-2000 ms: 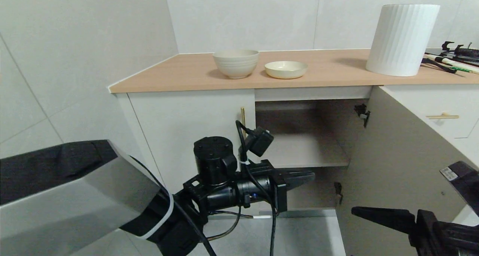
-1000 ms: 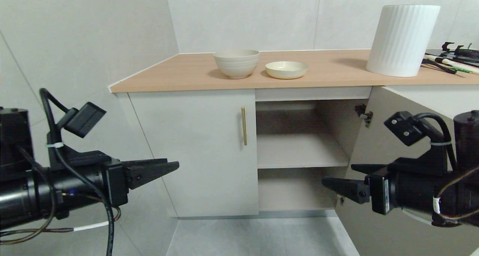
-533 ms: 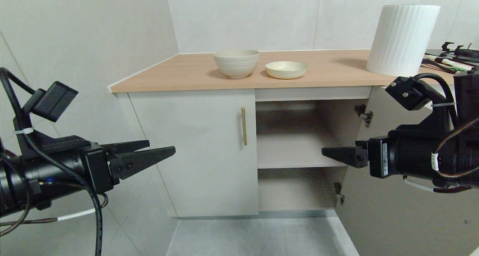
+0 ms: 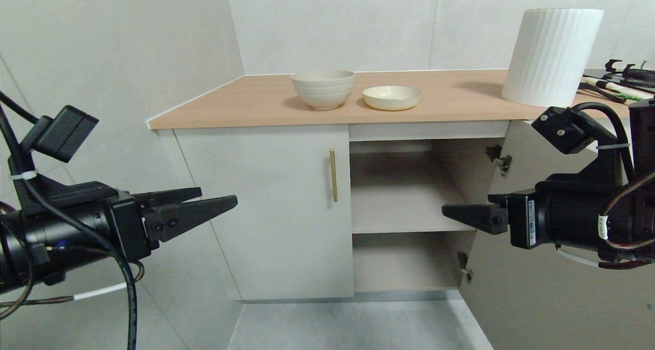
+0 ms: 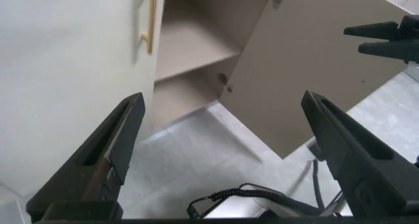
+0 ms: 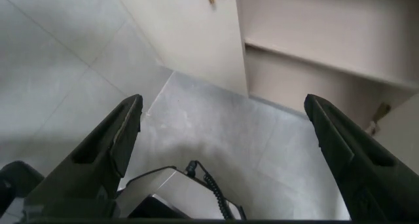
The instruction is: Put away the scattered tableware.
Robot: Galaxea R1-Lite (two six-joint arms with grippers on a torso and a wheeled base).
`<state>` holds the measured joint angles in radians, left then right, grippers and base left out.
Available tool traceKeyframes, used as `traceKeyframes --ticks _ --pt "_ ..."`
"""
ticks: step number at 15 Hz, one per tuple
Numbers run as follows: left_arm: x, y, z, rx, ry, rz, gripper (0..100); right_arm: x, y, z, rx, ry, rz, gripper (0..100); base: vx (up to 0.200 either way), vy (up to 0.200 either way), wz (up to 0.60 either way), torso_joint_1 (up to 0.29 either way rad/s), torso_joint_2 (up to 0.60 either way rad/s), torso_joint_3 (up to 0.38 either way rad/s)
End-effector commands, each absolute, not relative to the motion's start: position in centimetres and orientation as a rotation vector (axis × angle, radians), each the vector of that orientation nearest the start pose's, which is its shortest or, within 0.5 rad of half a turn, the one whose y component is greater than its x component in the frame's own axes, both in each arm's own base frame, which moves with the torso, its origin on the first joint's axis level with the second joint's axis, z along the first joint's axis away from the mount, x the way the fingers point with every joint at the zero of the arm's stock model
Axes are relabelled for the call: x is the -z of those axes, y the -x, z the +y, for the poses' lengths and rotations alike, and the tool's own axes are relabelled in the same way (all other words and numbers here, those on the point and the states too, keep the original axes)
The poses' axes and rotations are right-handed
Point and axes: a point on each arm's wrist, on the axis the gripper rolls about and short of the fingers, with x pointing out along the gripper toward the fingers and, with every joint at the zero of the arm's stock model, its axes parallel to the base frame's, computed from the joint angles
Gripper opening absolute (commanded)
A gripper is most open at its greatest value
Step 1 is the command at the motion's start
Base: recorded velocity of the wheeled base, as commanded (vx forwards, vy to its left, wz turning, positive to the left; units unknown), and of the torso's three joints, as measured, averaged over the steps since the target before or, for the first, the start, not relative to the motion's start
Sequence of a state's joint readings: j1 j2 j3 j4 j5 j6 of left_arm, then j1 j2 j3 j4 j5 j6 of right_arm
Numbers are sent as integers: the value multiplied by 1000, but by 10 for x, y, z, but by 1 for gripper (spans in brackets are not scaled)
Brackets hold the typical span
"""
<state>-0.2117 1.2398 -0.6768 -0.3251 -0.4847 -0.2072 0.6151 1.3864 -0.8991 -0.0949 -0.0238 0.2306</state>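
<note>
The left gripper (image 4: 218,195) holds nothing; its fingers (image 5: 111,152) stand wide apart in the air, in front of the closed left cabinet door (image 4: 276,206). The right gripper (image 4: 463,206) is empty too, with its fingers (image 6: 108,152) spread wide before the open cabinet, near the middle shelf (image 4: 404,206). The ribbed bowl (image 4: 323,88) and the shallow dish (image 4: 392,96) stand just beside each other on the counter (image 4: 245,104), higher and farther than both grippers, well apart from them
</note>
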Motion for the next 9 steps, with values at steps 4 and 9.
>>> traceKeyframes --ticks 4,9 --pt "-232 -185 -47 648 235 309 100 -240 -187 132 -535 -95 444 100 200 0 0 4 -1 1" --pt "-231 -186 -46 644 235 311 100 -239 -188 132 -536 -97 445 100 200 0 0 1 4 5"
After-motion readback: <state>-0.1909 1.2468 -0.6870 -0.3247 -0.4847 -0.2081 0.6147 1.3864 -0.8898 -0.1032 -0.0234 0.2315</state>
